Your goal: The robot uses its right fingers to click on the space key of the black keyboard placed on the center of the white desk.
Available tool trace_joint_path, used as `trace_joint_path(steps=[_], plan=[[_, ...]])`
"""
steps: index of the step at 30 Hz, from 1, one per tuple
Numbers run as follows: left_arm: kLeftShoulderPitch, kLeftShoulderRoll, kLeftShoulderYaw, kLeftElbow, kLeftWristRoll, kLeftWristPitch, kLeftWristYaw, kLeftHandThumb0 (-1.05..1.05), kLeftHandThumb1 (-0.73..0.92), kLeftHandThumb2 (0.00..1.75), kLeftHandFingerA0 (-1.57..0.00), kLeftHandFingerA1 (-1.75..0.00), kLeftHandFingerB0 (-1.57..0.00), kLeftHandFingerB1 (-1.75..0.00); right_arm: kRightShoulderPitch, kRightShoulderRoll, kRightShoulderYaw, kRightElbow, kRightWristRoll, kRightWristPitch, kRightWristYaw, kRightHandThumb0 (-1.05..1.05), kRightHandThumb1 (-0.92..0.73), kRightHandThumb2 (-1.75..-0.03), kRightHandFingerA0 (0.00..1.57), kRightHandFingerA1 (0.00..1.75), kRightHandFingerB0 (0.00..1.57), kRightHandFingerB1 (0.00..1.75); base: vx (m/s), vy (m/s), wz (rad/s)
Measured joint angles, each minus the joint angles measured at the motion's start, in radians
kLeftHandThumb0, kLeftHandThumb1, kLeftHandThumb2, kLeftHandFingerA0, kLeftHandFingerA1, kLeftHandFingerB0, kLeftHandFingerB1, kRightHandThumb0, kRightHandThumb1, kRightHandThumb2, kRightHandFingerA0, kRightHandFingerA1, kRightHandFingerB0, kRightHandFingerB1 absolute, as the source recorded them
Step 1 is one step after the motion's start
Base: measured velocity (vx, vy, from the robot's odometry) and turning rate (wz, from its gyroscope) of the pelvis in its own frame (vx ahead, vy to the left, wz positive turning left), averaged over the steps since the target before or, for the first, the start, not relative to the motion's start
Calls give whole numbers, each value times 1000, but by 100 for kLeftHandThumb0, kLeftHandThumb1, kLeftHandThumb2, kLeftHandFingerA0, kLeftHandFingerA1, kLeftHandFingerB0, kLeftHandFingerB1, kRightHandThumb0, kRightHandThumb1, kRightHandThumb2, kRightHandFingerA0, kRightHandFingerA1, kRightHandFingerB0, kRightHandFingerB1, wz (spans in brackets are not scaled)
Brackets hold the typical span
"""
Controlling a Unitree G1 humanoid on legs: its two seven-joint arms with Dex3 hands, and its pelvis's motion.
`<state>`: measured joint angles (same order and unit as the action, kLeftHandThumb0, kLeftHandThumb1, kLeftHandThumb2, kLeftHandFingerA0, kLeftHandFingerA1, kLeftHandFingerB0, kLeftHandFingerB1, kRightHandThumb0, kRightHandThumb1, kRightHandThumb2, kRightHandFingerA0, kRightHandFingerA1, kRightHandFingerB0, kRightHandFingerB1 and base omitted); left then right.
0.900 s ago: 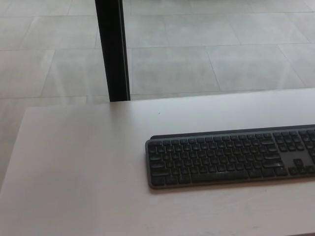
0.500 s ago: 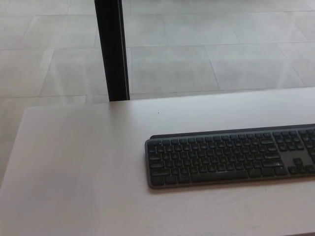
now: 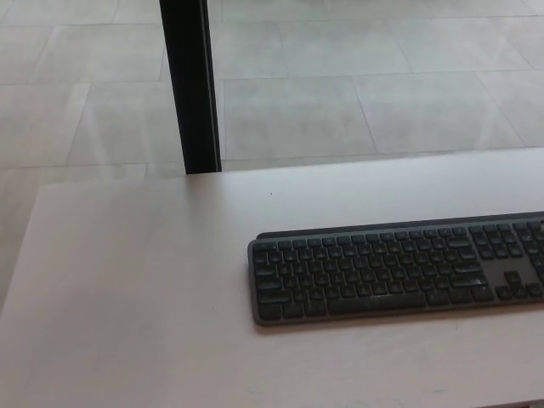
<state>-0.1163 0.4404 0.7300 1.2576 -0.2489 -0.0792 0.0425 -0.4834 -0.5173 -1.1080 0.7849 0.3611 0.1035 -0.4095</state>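
On the white desk lies the black keyboard, untouched

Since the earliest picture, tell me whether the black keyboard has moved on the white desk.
No. The black keyboard keeps its place against the white desk edge and the black post; the whole picture drifts slightly, so the camera moved.

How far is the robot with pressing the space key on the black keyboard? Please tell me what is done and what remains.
Nothing looks done yet. The black keyboard lies on the white desk, running off the picture's right edge, and nothing touches its space key. Neither robot hand is in view, so no reach is visibly in progress. Everything remains: bring the right hand in, lower its fingers onto the space key, and press.
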Motion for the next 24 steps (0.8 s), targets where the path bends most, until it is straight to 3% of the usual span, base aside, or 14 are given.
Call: trace_joint_path(steps=[1, 5, 8, 10, 11, 12, 13, 14, 15, 16, 21, 22, 24], plan=[[-3, 2, 1, 1, -4, 0, 0, -49, 68, 60, -70, -71, -58, -57, -23, -10, 6, -13, 5, 0, -8, -55, -57, -64, 87, 76, 78, 76, 0, 0, 0], [-7, 9, 6, 6, -20, 0, 5, -49, 69, 60, -73, -73, -59, -57, -84, -17, 116, -96, -4, -4, -39, -62, -53, -59, 96, 72, 85, 63, 0, 0, 0], [-9, 13, 6, 7, -30, 0, 6, -50, 68, 60, -71, -72, -60, -57, -88, 14, 209, -198, -11, 0, -41, -58, -52, -56, 93, 66, 85, 55, 0, 0, 0], [-10, 14, 6, 7, -35, 0, 6, -51, 69, 61, -72, -72, -59, -56, -87, 45, 260, -264, -14, 6, -41, -48, -56, -57, 90, 62, 75, 51, 0, 0, 0], [-10, 14, 5, 7, -36, 0, 6, -51, 69, 61, -70, -72, -56, -55, -84, 59, 288, -297, -19, 10, -42, -46, -50, -88, 85, 76, 63, 64, 0, 0, 0], [-10, 14, 4, 7, -37, 0, 6, -51, 69, 61, -70, -72, -56, -55, -78, 72, 318, -332, -24, 14, -41, -46, -50, -88, 85, 76, 63, 64, 0, 0, 0], [-10, 14, 3, 7, -38, 0, 6, -51, 70, 61, -69, -67, -53, -53, -70, 86, 346, -363, -29, 16, -41, -42, -47, -87, 85, 75, 66, 65, 0, 0, 0], [-10, 14, 2, 7, -39, 0, 6, -51, 69, 60, -70, -69, -58, -56, -60, 103, 383, -404, -37, 20, -40, -38, -58, -58, 99, 66, 73, 49, 0, 0, 0], [-10, 14, 1, 7, -40, 0, 6, -51, 69, 60, -70, -69, -58, -56, -52, 118, 414, -435, -43, 24, -40, -38, -58, -58, 99, 66, 73, 49, 0, 0, 0], [-10, 14, 0, 7, -41, 0, 6, -52, 69, 61, -71, -70, -58, -55, -37, 132, 450, -468, -50, 27, -38, -39, -47, -81, 87, 73, 64, 61, 0, 0, 0], [-11, 15, -7, 7, -44, 0, 6, -51, 70, 61, -69, -71, -55, -55, 52, 195, 637, -576, -93, 32, -6, -42, -47, -82, 86, 70, 61, 60, 0, 0, 0], [-11, 15, -7, 7, -45, 0, 6, -51, 70, 61, -69, -72, -57, -56, 71, 204, 670, -588, -99, 32, 3, -35, -55, -57, 97, 62, 70, 46, 0, 0, 0], [-11, 16, -8, 7, -47, 0, 6, -51, 70, 61, -71, -70, -58, -55, 117, 221, 745, -613, -120, 30, 24, -29, -56, -57, 96, 67, 68, 46, 0, 0, 0]])
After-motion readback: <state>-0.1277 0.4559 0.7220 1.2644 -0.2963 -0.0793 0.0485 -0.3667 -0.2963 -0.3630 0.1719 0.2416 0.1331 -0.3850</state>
